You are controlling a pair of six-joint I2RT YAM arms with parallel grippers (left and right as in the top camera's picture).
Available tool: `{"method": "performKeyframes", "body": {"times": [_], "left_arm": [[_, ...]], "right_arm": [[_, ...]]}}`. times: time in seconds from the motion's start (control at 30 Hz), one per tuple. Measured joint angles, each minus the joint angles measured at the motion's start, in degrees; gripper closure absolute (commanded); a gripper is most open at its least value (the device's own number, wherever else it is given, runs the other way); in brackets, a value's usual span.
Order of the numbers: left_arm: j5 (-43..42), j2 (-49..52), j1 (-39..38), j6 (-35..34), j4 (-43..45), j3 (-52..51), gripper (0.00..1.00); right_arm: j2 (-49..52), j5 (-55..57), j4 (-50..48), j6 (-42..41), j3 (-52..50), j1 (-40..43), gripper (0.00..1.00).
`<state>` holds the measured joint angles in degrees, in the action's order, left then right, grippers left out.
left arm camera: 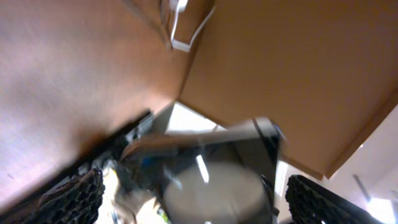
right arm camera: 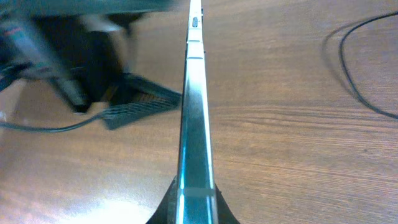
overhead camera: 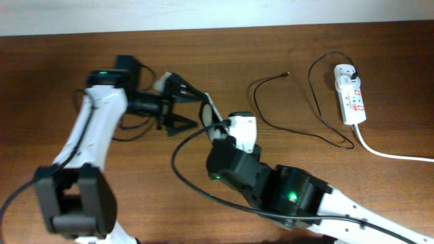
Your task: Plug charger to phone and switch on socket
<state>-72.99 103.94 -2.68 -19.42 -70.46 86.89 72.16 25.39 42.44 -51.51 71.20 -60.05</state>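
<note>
My right gripper (overhead camera: 218,130) is shut on the phone (overhead camera: 209,110) and holds it on edge above the table. In the right wrist view the phone (right arm camera: 196,106) shows as a thin strip running up from the jaws (right arm camera: 196,208). My left gripper (overhead camera: 195,110) is open, with its black fingers spread beside the phone's far end. The left wrist view is blurred, and the phone's glossy face (left arm camera: 217,168) lies between the fingers (left arm camera: 196,202). The charger's connector tip (overhead camera: 285,74) lies free on the table, and its cable runs to the white socket (overhead camera: 352,97) at the right.
The socket's thick white cord (overhead camera: 390,154) leaves toward the right edge. A black arm cable (overhead camera: 180,166) loops over the table in front of the right arm. The table's far edge (overhead camera: 271,26) meets a pale wall.
</note>
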Motion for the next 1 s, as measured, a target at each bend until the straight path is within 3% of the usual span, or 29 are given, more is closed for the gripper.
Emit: {"method": "performKeyframes", "body": {"times": [0.1, 0.17, 0.3, 0.4, 0.47, 0.63, 0.77, 0.87, 0.97, 1.0], "left_arm": [[2.1, -12.6, 9.4, 5.9, -2.3, 0.0, 0.01], [10.8, -26.2, 14.5, 8.0, -6.9, 0.1, 0.01], [34.5, -49.6, 16.3, 9.2, -9.7, 0.3, 0.01], [44.9, -64.6, 16.3, 9.4, -9.1, 1.3, 0.01], [47.9, -67.2, 16.3, 9.4, -8.9, 1.3, 0.01], [49.7, -67.3, 16.3, 9.4, -8.5, -0.8, 0.01], [50.8, -67.1, 16.3, 9.2, -3.6, -8.3, 0.01], [51.0, -66.5, 16.3, 1.4, 2.6, -20.1, 0.01], [50.2, -64.3, 16.3, -9.3, 10.0, -29.7, 0.01], [46.3, -62.1, 16.3, -12.0, 14.8, -33.3, 0.01]], "right_arm": [[-2.9, 1.1, 2.4, -3.8, 0.0, 0.0, 0.96], [-2.9, 1.4, 4.9, -8.0, 0.0, 0.1, 0.96], [-2.9, 0.0, 4.9, -10.5, 0.0, 1.0, 0.96], [-2.9, -5.8, 3.4, -9.7, 0.0, 10.2, 0.96], [-2.9, -12.3, 1.7, -6.9, 0.0, 19.5, 0.96], [-2.1, -29.7, -2.0, -0.3, -3.9, 32.5, 0.96], [-0.5, -39.1, -13.8, 0.9, -14.9, 34.0, 0.96], [-0.3, -47.5, -30.3, 0.7, -23.1, 34.0, 0.96], [-0.3, -51.7, -35.8, -2.5, -29.7, 34.1, 0.96], [-0.3, -52.9, -38.2, -3.1, -31.1, 34.1, 0.96]]}}
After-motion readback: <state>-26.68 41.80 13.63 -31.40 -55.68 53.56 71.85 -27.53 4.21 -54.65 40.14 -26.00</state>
